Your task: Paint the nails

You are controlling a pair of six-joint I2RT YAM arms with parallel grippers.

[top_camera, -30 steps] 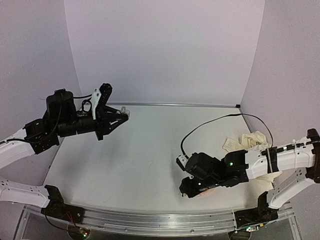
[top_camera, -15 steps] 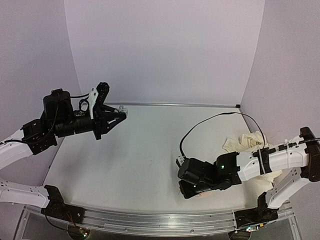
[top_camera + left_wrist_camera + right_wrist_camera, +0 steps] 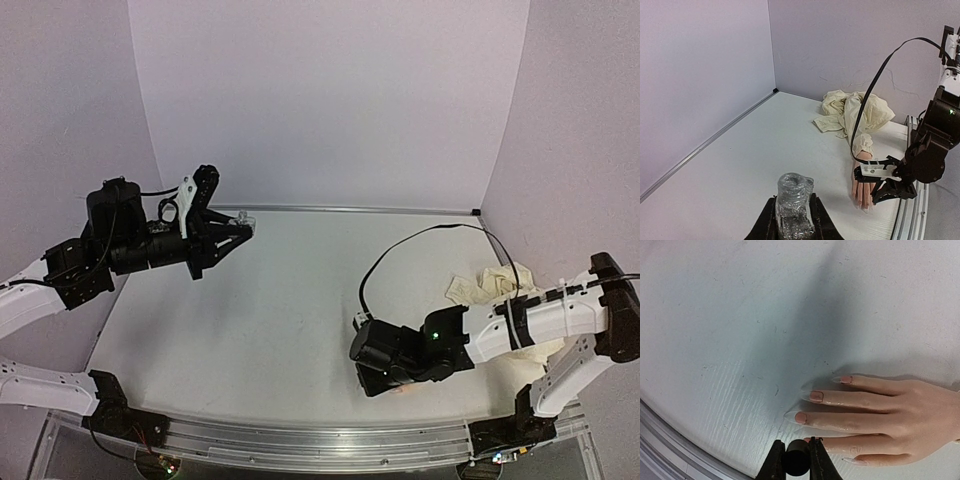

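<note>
1. The mannequin hand point(image 3: 900, 405) lies flat on the table point(image 3: 280, 300), close to the near edge and toward the right near corner. Its cream sleeve point(image 3: 855, 110) is bunched up behind it.
2. The nails point(image 3: 815, 396) point along the near edge toward the left. They look pink with long clear tips.
3. The right gripper point(image 3: 796, 456) is squeezed tight on a black round cap point(image 3: 796, 466), low and just beside the fingertips. This is likely the brush cap, but no brush shows.
4. The left gripper point(image 3: 794, 220) is up in the air over the far left of the table, clamped on a small clear bottle point(image 3: 794, 192).
5. What could go wrong: a small wobble could put paint on the skin or table, since the nails are tiny.
6. Pushing down too hard could shove the hand toward the edge.
7. If the bottle tips, polish could spill.
</note>
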